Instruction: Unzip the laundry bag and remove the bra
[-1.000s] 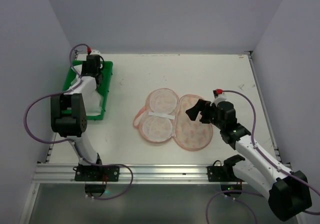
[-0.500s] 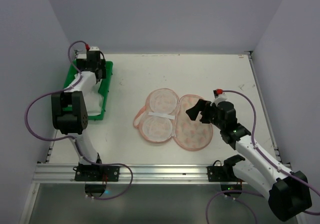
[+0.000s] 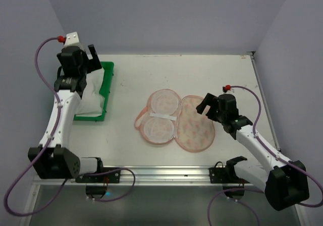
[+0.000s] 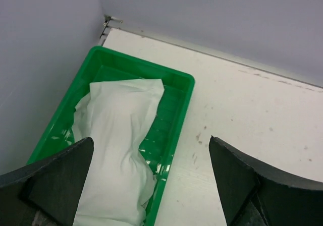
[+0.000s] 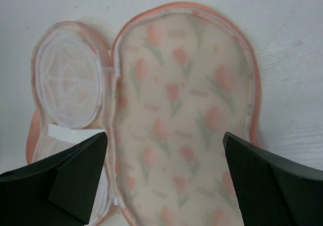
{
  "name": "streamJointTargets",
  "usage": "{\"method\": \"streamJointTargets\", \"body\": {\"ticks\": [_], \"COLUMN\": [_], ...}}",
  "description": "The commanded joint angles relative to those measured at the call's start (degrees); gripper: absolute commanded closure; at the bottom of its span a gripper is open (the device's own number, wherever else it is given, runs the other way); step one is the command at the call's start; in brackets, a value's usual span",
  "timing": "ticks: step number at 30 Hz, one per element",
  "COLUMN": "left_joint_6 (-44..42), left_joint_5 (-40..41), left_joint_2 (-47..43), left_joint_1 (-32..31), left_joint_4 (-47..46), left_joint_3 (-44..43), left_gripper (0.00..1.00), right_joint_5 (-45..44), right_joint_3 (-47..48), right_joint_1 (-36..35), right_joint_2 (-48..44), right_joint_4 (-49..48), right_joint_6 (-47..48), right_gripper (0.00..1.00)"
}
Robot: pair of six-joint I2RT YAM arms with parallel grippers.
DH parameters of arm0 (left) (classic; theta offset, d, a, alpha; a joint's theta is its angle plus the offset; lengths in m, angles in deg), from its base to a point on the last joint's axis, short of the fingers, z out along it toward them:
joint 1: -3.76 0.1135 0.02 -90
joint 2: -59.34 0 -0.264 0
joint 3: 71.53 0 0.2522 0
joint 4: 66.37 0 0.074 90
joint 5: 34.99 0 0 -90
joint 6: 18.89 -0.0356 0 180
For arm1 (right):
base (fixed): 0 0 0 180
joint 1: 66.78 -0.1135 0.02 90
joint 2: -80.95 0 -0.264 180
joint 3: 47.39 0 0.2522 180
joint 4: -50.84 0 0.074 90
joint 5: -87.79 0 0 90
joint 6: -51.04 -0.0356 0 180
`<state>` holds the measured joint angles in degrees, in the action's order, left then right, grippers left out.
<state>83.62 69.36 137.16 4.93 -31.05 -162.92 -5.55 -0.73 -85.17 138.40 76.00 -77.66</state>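
Observation:
The laundry bag (image 3: pixel 194 127) lies unzipped and spread flat mid-table, its tulip-printed half (image 5: pixel 181 110) on the right and its pale inner half (image 5: pixel 68 79) on the left. A white padded bra (image 3: pixel 92 97) lies in the green tray (image 3: pixel 108 69) at the far left. My left gripper (image 3: pixel 90 63) hangs open, raised above the tray's far end. In the left wrist view the bra (image 4: pixel 118 135) sits in the tray (image 4: pixel 176 77) beneath the empty left gripper (image 4: pixel 151 140). My right gripper (image 3: pixel 206 110) hovers open over the bag's right half; in its own view the right gripper (image 5: pixel 164 134) holds nothing.
Grey walls close in the table at the back and on both sides, and the tray sits tight in the back left corner. An aluminium rail (image 3: pixel 151 173) with the arm bases runs along the near edge. Purple cables loop off both arms.
My left gripper opened, let go of the bra in the tray and rose well above it. My right gripper shifted slightly to the right over the bag, still open.

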Motion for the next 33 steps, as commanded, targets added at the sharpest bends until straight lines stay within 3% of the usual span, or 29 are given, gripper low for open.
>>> {"method": "streamJointTargets", "body": {"ticks": [1, 7, 15, 24, 26, 29, 31, 33], "left_joint_6": [3.9, 4.3, 2.3, 0.9, 0.8, 0.8, 0.7, 0.6], "left_joint_5": [-9.6, -12.2, -8.9, -5.4, -5.2, -4.8, -4.7, -4.7], "left_joint_2": [-8.9, -22.3, -26.1, -26.8, -26.8, -27.0, -27.1, -27.2], "left_joint_1": [0.5, 0.0, -4.3, -5.9, -6.1, -6.2, -6.3, -6.4], "left_joint_4": [-0.8, -4.5, -6.6, -8.7, -8.7, -8.6, -8.7, -8.6], "left_joint_3": [10.3, 23.7, 30.9, 33.9, 34.0, 34.0, 34.2, 34.2], "left_gripper": [0.0, 0.0, 0.0, 0.0, 0.0, 0.0, 0.0, 0.0], "right_joint_5": [-3.9, -1.0, 0.3, 8.8, 9.2, 9.5, 9.0, 8.6], "right_joint_3": [4.4, 6.8, 10.3, 11.6, 11.6, 11.7, 12.1, 12.3], "right_joint_1": [2.5, 5.1, 5.2, 4.8, 4.7, 4.7, 4.8, 4.7], "right_joint_2": [5.1, 13.7, 22.8, 27.5, 27.6, 27.7, 27.9, 28.1], "right_joint_4": [7.1, 10.3, 14.3, 13.5, 12.9, 12.7, 12.9, 13.1], "right_joint_6": [-5.1, -6.3, -7.6, -7.4, -7.3, -6.9, -6.8, -6.7], "right_gripper": [0.01, 0.01, 0.02, 0.04, 0.1, 0.27, 0.46, 0.59]}}
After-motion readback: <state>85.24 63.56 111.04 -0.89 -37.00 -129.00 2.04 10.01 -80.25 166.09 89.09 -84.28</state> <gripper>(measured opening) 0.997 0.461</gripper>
